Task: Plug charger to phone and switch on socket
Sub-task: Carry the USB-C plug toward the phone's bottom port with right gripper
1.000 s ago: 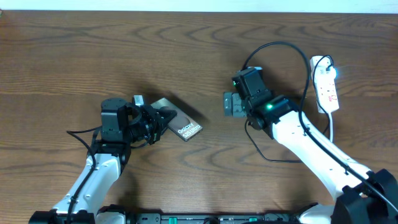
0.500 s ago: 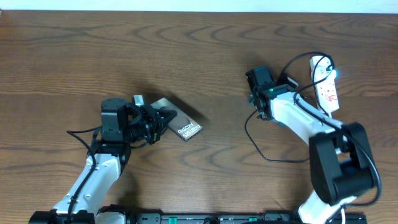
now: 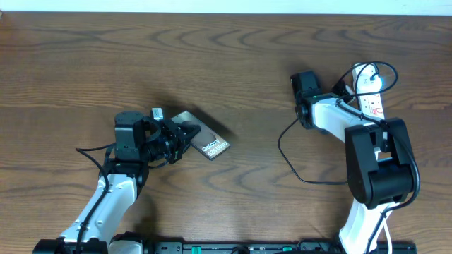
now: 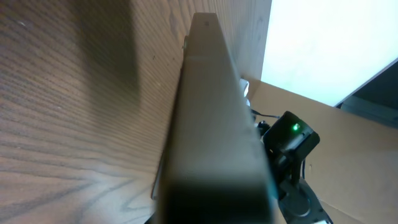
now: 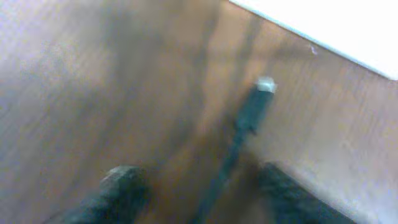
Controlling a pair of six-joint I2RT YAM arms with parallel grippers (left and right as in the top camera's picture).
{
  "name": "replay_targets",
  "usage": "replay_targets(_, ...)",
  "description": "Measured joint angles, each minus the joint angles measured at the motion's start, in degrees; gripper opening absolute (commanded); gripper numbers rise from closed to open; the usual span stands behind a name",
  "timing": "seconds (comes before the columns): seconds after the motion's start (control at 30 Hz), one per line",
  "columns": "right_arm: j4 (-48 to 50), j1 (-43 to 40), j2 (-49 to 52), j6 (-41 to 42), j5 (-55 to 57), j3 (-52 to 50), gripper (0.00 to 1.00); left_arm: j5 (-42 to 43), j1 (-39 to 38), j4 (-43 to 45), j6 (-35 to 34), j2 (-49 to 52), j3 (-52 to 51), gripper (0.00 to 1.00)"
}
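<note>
Thin black charger cable [image 5: 242,127] runs lengthwise, tip ahead, between 2 parted fingers [image 5: 118,186] of the right gripper [image 5: 200,179]; left gripper [image 3: 182,135] clamps the dark-grey slab phone [image 3: 208,137].

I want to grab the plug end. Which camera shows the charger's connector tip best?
The right wrist view: the connector tip lies on the table, blurred but whole, its cable running down between the fingers. Overhead shows only the cable's loop; the tip cannot be made out there. The left wrist view shows none of it.
</note>
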Motion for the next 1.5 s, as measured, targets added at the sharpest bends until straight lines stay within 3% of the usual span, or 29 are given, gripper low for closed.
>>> replay_targets(0.07, 2.8, -0.4, 0.5, -2.8, -0.4, 0.1, 0.08, 0.0, 0.0, 0.0, 0.0, 0.0, 0.0, 0.07)
replay_targets(0.13, 4.1, -0.4, 0.6, -5.7, -2.0, 0.2, 0.01, 0.0, 0.0, 0.0, 0.0, 0.0, 0.0, 0.07)
replay_targets(0.3, 8.1, 0.7, 0.6, -14.6, -7.7, 0.4, 0.01, 0.0, 0.0, 0.0, 0.0, 0.0, 0.0, 0.07)
replay_targets(0.5, 9.7, 5.3, -0.1, -38.2, -28.6, 1.7, 0.01, 0.0, 0.0, 0.0, 0.0, 0.0, 0.0, 0.07)
replay_targets(0.57, 5.5, 7.0, -1.0, -44.2, -35.3, 2.2, 0.08, 0.0, 0.0, 0.0, 0.0, 0.0, 0.0, 0.07)
replay_targets(0.63, 0.6, 9.0, -1.9, -49.7, -41.3, 2.4, 0.28, 0.0, 0.0, 0.0, 0.0, 0.0, 0.0, 0.08)
replay_targets(0.7, -2.4, 9.9, -2.1, -52.2, -42.7, 2.8, 0.37, 0.0, 0.0, 0.0, 0.0, 0.0, 0.0, 0.07)
replay_targets(0.83, -8.9, 10.7, -2.5, -54.1, -42.4, 4.7, 0.57, 0.0, 0.0, 0.0, 0.3, 0.0, 0.0, 0.08)
replay_targets(1.07, -20.3, 11.0, -0.5, -54.3, -40.3, 10.7, 0.58, 0.0, 0.0, 0.0, 1.3, 0.0, 0.0, 0.08)
replay_targets(1.23, -22.7, 13.2, 0.2, -52.0, -36.7, 11.6, 0.5, 0.0, 0.0, 0.0, 1.5, 0.0, 0.0, 0.07)
replay_targets(1.5, -18.7, 16.7, 0.7, -44.7, -28.3, 11.6, 0.32, 0.0, 0.0, 0.0, 1.5, 0.0, 0.0, 0.08)
